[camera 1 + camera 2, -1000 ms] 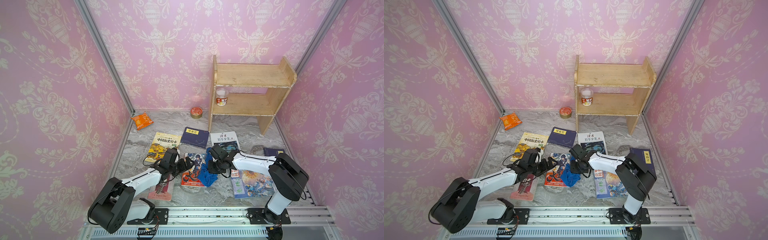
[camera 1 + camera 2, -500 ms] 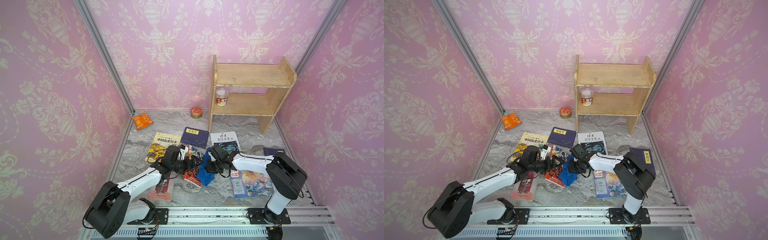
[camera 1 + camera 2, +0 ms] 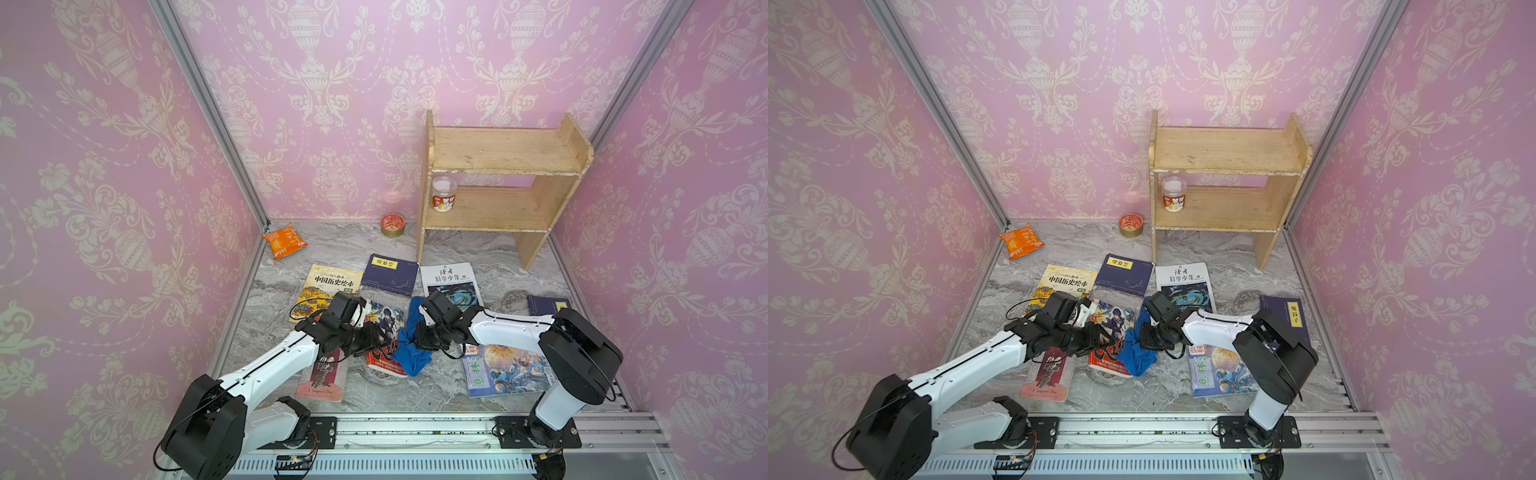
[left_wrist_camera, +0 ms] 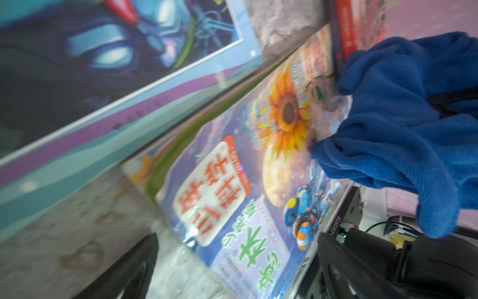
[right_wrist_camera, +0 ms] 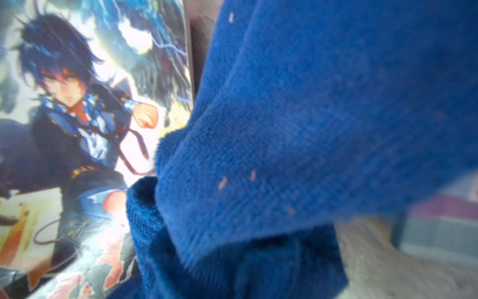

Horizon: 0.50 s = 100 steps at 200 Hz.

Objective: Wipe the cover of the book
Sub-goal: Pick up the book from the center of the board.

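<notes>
The book [image 3: 384, 318] with the blue-haired boy on its cover lies on the gray table [image 3: 291, 299], with other books around it. The wooden shelf [image 3: 498, 153] stands well behind the book. I cannot tell if the book lies fully flat.

The right gripper [image 3: 419, 338] is just beside the right edge of the book. Its jaws are closed tight on a blue cloth [image 3: 409, 359]. The cloth hangs down in a bunch and lies on the right edge of the book and the table next to it. In the right wrist view the cloth [image 5: 310, 129] fills most of the picture, and the boy on the cover [image 5: 77, 103] shows right beside it.

The left gripper [image 3: 376, 338] is over the left part of the book. In the left wrist view its fingers [image 4: 124, 271] stand apart, and I see nothing held between them.

I think the wiping step is at its start. The cloth is at the book, but most of the cover is bare.

Next, the right gripper should press the cloth down gently and slide it across the cover, from the right edge of the book to the left edge. The left gripper should keep the book from sliding, and it must not block the cloth. If the cloth stays bunched up, it may touch only a thin strip of the cover.
</notes>
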Each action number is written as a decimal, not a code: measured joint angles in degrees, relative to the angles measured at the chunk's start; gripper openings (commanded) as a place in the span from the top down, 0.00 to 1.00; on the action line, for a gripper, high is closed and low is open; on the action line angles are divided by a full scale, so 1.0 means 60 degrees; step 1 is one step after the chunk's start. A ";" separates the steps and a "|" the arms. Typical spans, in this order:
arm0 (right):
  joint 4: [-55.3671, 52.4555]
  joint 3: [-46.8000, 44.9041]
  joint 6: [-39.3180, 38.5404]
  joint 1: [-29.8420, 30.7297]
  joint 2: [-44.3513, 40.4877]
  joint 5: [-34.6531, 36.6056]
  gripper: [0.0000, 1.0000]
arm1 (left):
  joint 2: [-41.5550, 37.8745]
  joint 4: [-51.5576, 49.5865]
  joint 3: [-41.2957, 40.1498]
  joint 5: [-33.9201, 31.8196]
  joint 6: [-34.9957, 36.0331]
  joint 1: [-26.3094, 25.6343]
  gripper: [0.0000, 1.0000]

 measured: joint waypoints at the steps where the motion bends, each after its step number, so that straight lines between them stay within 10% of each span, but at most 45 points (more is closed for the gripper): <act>1: -0.0018 -0.0004 0.0004 0.0000 -0.0011 0.0004 1.00 | -0.0004 -0.0018 0.0007 -0.0007 0.0011 0.0004 0.60; 54: -0.1694 -0.0339 -0.0044 -0.0594 -0.1224 0.0284 1.00 | -0.0317 -0.0481 0.0087 -0.0153 0.0033 0.0109 0.90; 100: -0.3574 0.0036 -0.0412 -0.2102 -0.3617 0.0477 1.00 | -0.0357 -0.0393 0.0164 -0.0135 -0.0499 0.0069 0.87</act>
